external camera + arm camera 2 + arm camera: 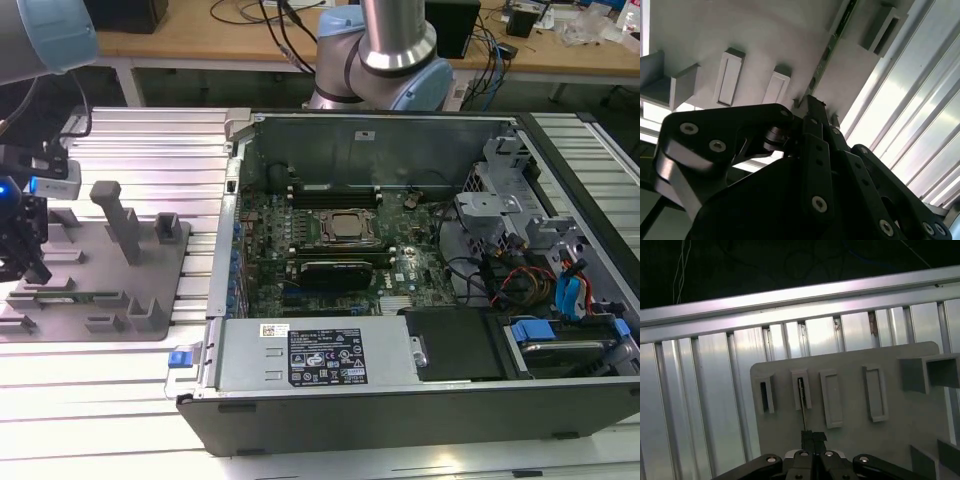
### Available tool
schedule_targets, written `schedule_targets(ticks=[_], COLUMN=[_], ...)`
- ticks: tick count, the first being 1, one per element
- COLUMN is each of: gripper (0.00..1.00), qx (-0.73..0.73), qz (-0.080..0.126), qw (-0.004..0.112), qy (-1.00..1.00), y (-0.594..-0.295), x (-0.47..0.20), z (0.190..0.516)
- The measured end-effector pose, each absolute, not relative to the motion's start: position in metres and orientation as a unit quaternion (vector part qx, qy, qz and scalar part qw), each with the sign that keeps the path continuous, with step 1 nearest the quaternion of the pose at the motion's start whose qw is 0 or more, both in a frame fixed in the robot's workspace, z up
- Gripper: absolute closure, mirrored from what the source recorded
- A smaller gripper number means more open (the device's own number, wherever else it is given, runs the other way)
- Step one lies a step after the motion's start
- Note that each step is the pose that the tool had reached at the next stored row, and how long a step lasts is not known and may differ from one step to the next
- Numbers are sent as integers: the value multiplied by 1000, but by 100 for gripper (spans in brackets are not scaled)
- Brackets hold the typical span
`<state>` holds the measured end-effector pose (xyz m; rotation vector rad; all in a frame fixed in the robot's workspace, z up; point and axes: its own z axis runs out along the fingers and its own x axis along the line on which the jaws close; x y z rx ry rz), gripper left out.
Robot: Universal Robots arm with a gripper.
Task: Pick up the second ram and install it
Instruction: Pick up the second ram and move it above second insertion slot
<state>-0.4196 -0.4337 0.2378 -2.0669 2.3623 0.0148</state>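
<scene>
Exterior view: the pincer (35, 270) hangs over the end of the grey holder tray (185, 290) nearest the exterior view's left edge, with its tips low over the tray. The second ram (80, 297) is a thin green stick lying lengthwise in a slot along the tray's near side, its end under the pincer tips. A tall grey post (120, 220) stands on the tray, near the stick towards the exterior view's right. The tray rests on the ribbed metal counter (100, 390), which is bare in front of the tray. The open computer case (400, 410) sits just beside the tray's edge on the exterior view's right. Inside it are the motherboard (270, 215), the processor socket (345, 228) and a black expansion card (340, 270). Second wrist view: the pincer (811, 102) is drawn narrow, its black fingers (814, 112) closed on nothing at the near end of the second ram (832, 42). The stick runs away from the tips, edge-up, across the pale tray (765, 35), passing between raised slot blocks. The ribbed counter (900, 110) borders the tray edge. First wrist view: the pincer (812, 436) is shut on nothing, its tips at the stick's end. The second ram (803, 405) reaches from the tips into a slot block close to the tray's rounded corner. The tray (850, 440) has raised slot blocks on both sides of the stick, and the counter (700, 405) lies past the tray's rim.
</scene>
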Motion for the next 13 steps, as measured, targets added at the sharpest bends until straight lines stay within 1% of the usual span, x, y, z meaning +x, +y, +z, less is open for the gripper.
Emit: schedule_targets(ticks=[13], gripper=[92], qx=[-690], qz=[5], qw=[1], qy=[724], y=[-434], x=[-419], z=[226])
